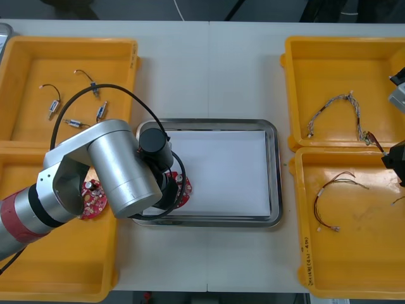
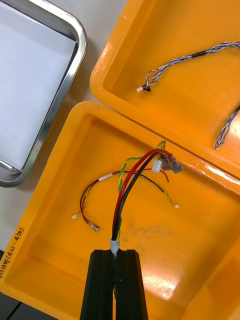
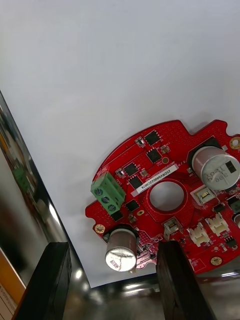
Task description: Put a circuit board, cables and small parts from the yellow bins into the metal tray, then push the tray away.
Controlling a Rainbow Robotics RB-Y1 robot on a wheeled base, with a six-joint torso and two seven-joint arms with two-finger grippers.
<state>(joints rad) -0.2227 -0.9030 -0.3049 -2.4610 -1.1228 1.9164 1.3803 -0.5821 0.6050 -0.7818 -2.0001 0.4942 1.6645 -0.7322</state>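
Left pincer (image 3: 110,247) open over circuit board (image 3: 175,137) in metal tray (image 1: 272,171); right pincer (image 2: 116,252) clamped on red and yellow cable (image 2: 131,185)

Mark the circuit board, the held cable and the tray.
circuit board (image 3: 186,204): left wrist view, red face beside centre hole.
red and yellow cable (image 2: 129,192): right wrist view, mid-length.
metal tray (image 1: 276,171): front view, right rim.

Light table (image 1: 209,76) (seam down middle) — dark floor (image 1: 285,9) beyond far edge.
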